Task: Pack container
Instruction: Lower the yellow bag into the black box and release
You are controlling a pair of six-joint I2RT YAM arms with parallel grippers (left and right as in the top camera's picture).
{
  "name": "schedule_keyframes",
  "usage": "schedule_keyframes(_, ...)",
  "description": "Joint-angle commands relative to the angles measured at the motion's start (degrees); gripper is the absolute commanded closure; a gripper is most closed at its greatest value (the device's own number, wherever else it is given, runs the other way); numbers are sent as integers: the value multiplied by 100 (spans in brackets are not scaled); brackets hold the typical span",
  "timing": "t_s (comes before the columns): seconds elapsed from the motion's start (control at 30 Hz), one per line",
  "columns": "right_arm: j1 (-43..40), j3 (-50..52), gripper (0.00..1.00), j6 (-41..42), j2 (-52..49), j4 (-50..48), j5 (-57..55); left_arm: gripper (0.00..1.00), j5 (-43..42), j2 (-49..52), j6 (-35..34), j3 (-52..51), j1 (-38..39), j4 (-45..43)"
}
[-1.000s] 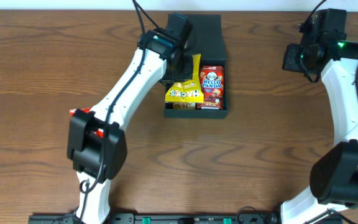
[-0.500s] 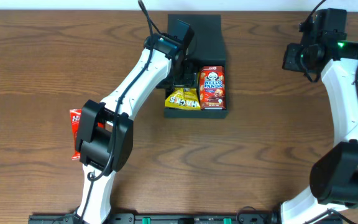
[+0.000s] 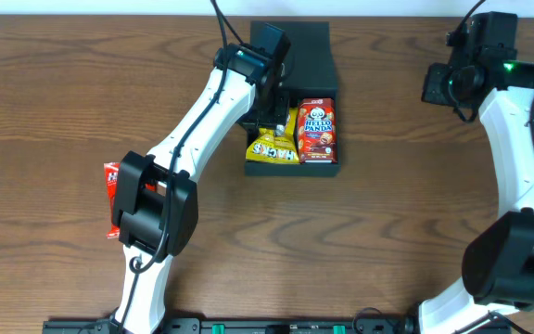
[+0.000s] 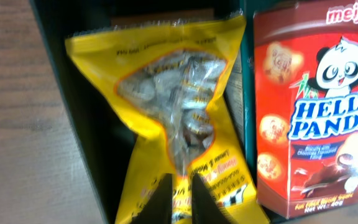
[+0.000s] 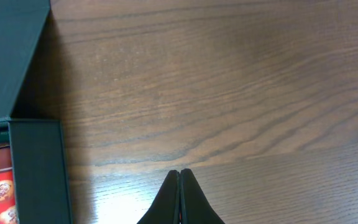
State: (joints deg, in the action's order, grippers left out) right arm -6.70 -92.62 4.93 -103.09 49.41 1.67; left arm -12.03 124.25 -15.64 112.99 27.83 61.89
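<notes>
The container (image 3: 332, 165), a dark square box, lies at the table's far middle with its lid (image 3: 304, 51) flapped open behind it. Inside, a yellow snack bag (image 3: 273, 147) lies at the left and a red Hello Panda box (image 3: 316, 130) at the right. My left gripper (image 4: 181, 176) reaches down into the box, shut on the yellow bag's (image 4: 166, 106) middle; bag film shows between its fingers (image 4: 160, 202). My right gripper (image 5: 180, 172) hangs shut and empty over bare wood, right of the container's wall (image 5: 36, 168).
A red snack pack (image 3: 111, 181) lies on the table at the left, partly under the left arm's elbow. The right arm (image 3: 517, 121) stands along the right side. Brown wood surrounds the container.
A second ago the left gripper held the yellow bag upright over the box. Then the bag lay flat inside. Now the jaws are closed on its middle. The right arm is still.
</notes>
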Motion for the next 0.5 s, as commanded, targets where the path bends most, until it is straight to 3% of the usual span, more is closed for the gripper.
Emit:
schedule_keyframes(0.0,-24,-48,98,-74,7,-24,-17,94,72,-114,44,127,0,177)
schedule_keyframes(0.47,-24,-48,99,-70,7,-35,-17,94,278,157,90,-114,74,195)
